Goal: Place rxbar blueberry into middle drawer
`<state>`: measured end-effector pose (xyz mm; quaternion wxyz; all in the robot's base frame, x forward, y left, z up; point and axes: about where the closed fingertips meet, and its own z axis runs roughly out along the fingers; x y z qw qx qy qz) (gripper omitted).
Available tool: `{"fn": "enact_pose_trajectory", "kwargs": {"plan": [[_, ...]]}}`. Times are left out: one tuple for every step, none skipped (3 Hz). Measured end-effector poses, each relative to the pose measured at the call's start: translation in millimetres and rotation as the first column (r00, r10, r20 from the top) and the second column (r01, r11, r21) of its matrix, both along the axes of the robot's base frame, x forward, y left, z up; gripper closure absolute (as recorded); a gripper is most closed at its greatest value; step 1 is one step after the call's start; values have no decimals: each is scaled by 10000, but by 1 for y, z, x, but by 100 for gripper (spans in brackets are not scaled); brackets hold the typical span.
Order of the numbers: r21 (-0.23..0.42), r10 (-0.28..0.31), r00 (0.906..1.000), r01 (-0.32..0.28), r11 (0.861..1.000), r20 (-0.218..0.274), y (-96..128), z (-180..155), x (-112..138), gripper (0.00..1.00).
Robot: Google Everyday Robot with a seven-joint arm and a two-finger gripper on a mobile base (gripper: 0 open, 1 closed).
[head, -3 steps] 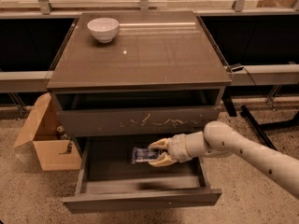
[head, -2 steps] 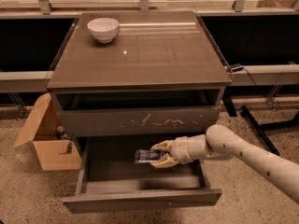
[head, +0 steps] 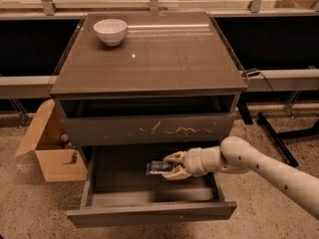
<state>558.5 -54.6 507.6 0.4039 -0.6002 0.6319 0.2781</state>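
The rxbar blueberry [head: 157,168], a small dark blue bar with light print, is held flat between the tan fingers of my gripper [head: 173,166]. The bar sticks out to the left of the fingertips. The gripper reaches in from the right on a white arm and sits inside the open middle drawer [head: 149,214], just above its floor at mid-depth. The drawer is pulled out toward the camera, below the grey front with white scratch marks [head: 149,129]. I cannot tell whether the bar touches the drawer floor.
A white bowl [head: 110,31] stands at the back left of the cabinet top [head: 164,59]. An open cardboard box [head: 50,151] sits on the floor left of the cabinet. Black metal legs [head: 279,133] lie at the right.
The gripper with the bar has shifted slightly right and down inside the drawer. Everything else stays put.
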Motion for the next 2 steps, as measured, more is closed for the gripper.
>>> {"fn": "enact_pose_trajectory", "kwargs": {"plan": [[132,-281,9993,285,9995,-235,-2,-14,1,100],[38,-855,9950,858,9963,-524,-14,-32,3,100]]}}
